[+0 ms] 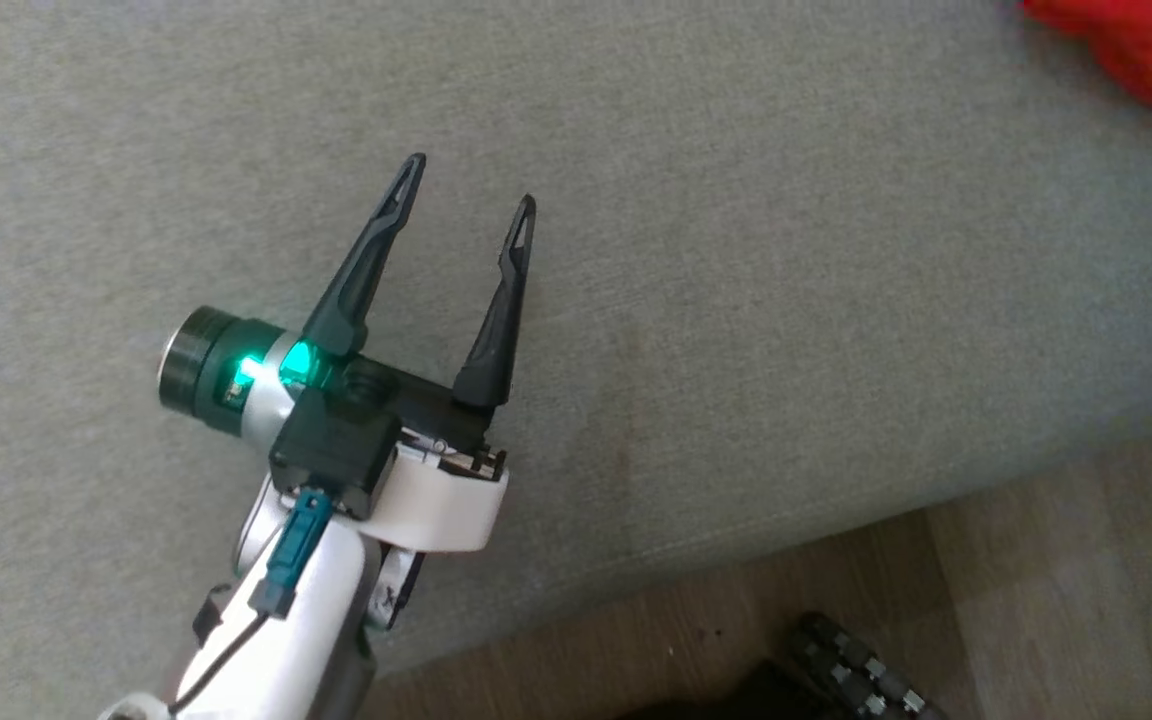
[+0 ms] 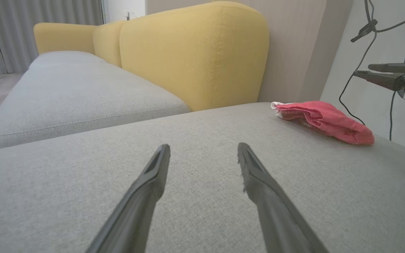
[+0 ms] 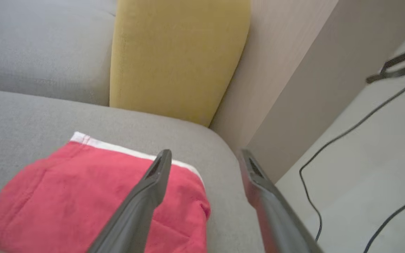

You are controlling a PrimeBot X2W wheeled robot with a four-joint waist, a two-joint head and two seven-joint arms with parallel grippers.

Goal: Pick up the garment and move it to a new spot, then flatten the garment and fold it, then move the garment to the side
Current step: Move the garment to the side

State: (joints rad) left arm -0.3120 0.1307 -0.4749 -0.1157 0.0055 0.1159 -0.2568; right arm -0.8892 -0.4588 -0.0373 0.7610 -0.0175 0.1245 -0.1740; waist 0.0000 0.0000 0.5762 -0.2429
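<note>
The folded red cloth garment with a white edge [image 3: 65, 196] lies near the corner of the grey fabric sofa seat [image 1: 736, 300], close to the yellow padded backrest [image 3: 178, 52]. The right gripper [image 3: 206, 154] hovers just above it, fingers spread wide and holding nothing. Well apart, the left gripper [image 1: 472, 180] hangs over bare grey seat, likewise wide open and empty.
</note>
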